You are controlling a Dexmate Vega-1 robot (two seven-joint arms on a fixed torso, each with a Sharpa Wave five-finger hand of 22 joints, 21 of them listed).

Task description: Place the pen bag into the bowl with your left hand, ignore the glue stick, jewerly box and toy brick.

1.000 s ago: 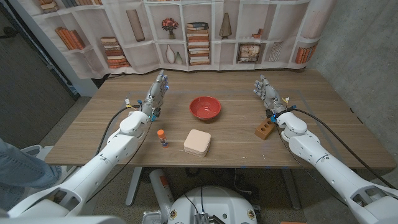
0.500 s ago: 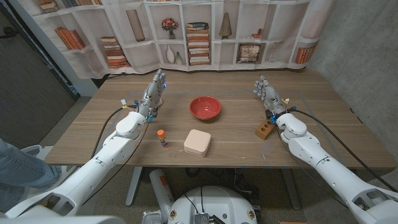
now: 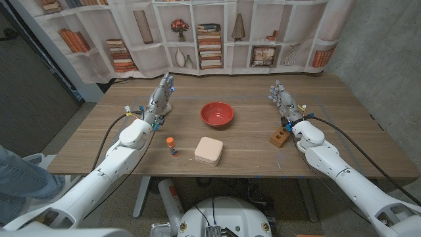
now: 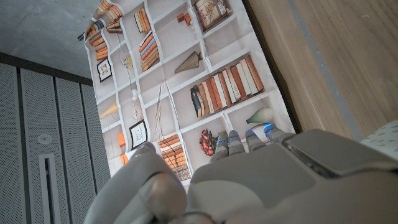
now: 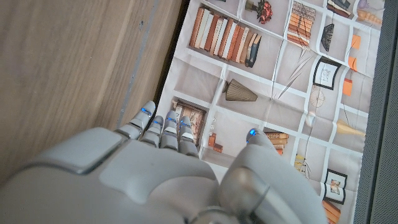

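Task not yet begun: left hand [image 3: 161, 99] stood empty, fingers extended and apart, at the table's far left, right hand [image 3: 283, 102] likewise empty; no pen bag was identifiable near the red bowl [image 3: 217, 113], so locating it comes first.

On the wooden tabletop [image 3: 243, 148] we list: a red bowl [image 3: 217, 113] at centre; nearer us a pale pink jewelry box [image 3: 208, 151]; beside it a glue stick [image 3: 171, 146]; a brown toy brick [image 3: 279, 137] just beside our right hand [image 3: 283, 100]; our left hand [image 3: 161, 99], fingers extended, empty.
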